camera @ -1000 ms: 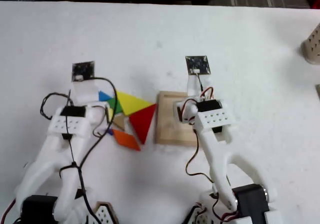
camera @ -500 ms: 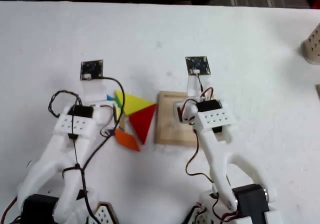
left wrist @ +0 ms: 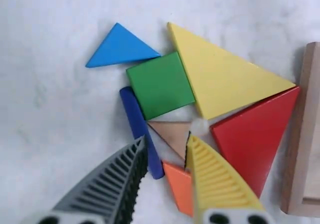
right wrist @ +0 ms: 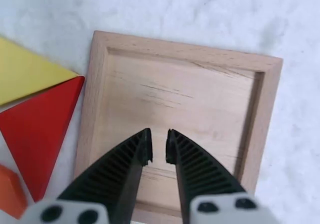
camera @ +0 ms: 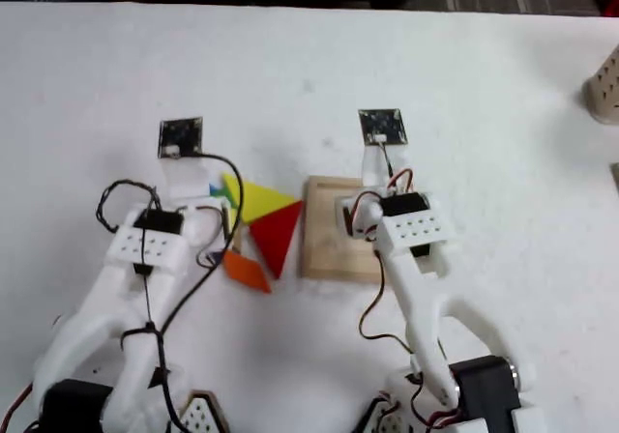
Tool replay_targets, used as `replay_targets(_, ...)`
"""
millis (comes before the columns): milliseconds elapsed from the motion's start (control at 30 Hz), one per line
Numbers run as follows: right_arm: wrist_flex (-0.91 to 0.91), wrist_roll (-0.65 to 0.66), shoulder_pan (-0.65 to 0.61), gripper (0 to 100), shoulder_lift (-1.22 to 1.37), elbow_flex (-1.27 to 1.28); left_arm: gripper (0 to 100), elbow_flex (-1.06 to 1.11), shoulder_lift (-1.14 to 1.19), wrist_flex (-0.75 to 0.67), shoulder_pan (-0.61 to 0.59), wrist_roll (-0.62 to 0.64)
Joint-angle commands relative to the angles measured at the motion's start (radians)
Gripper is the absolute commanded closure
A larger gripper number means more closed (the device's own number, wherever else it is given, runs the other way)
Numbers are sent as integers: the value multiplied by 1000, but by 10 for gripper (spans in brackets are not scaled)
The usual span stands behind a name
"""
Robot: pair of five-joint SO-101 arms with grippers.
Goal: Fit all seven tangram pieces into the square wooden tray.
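Left arm [camera: 145, 245] has swung a little toward the tray [camera: 324, 249] over the last second, so its wrist now covers more of the pieces. The right arm [camera: 411, 230] and all 7 pieces lie as they did.

Both arms rise from the near edge of the white table [camera: 464, 85]. The left gripper [left wrist: 166, 143] hangs over the cluster of pieces with its jaws apart and nothing held. Its grey finger is over the dark blue piece [left wrist: 136, 116], its yellow finger is over the orange piece [left wrist: 177, 181], and the tan triangle [left wrist: 172, 133] shows in the gap. Whether the tips touch the pieces I cannot tell.

The orange piece lies nearest. The red triangle [left wrist: 252, 136] is just beside it on the tray side, with 1 corner just beside the tray's rim. Past the tan triangle sits the green square [left wrist: 160, 85], with the dark blue piece running along 1 of its sides. The yellow triangle [left wrist: 220, 76] lies against the square and along the red triangle's far edge. The blue triangle [left wrist: 120, 49] is farthest, 1 corner meeting the square's corner. All 7 pieces are on the table beside the tray, none in it yet.

The right gripper [right wrist: 158, 136] hangs over the tray's floor, its fingers a narrow gap apart with nothing between them.

Far off, at the table's right edge, stands a pale perforated block [camera: 604, 85].
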Motion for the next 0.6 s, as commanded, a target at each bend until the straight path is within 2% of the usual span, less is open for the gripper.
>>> replay_targets(0,7,-15,13,947,-71,-12,842,18,-1,-12,-4,14)
replay_targets(233,7,-15,13,947,-70,-12,842,20,-1,-14,-45,14)
replay_targets(567,7,-15,12,947,-67,-12,842,44,2,-15,-45,14)
